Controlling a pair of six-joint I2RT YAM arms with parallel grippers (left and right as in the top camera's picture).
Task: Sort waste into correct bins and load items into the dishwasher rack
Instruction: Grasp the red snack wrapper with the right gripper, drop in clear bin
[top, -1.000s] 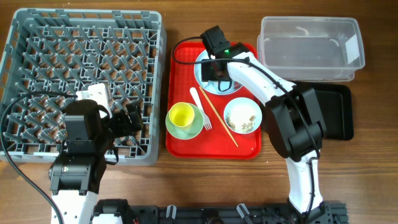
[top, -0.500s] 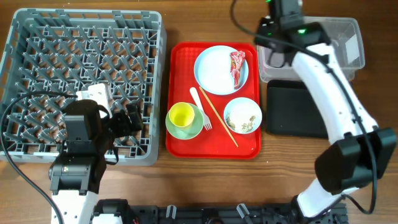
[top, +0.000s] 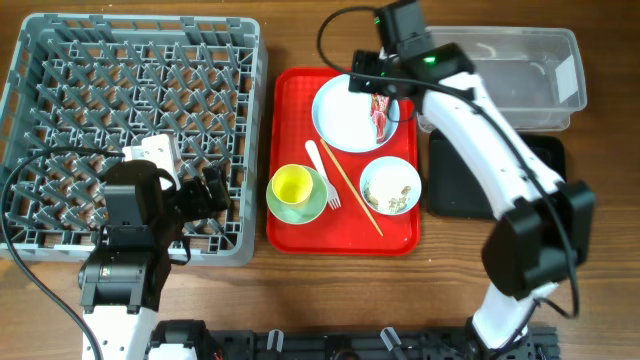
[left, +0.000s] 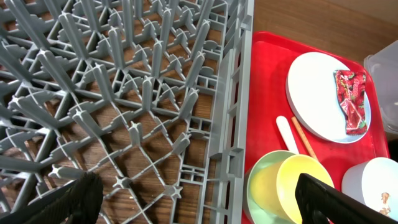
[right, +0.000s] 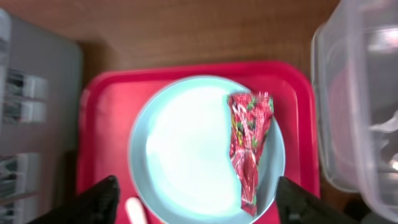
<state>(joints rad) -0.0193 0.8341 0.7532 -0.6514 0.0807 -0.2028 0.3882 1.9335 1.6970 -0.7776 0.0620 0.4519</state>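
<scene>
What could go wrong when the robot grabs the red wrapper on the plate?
The wrapper lies flat on the plate, so the open right gripper might scrape or push the plate instead. The wrapper sits off to one side under the gripper, so closing could miss it.

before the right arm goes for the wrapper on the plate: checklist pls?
1. Right hand open and empty: ok.
2. Red wrapper lying on the plate, nothing on top of it: ok.
3. Wrapper centred between the fingers: not ok, it lies nearer one finger in the wrist view.
4. Height above the wrapper: cannot tell.
5. Left hand out of the way: ok, open over the dishwasher rack.
6. Clear tub beside the red tray: ok.
</scene>
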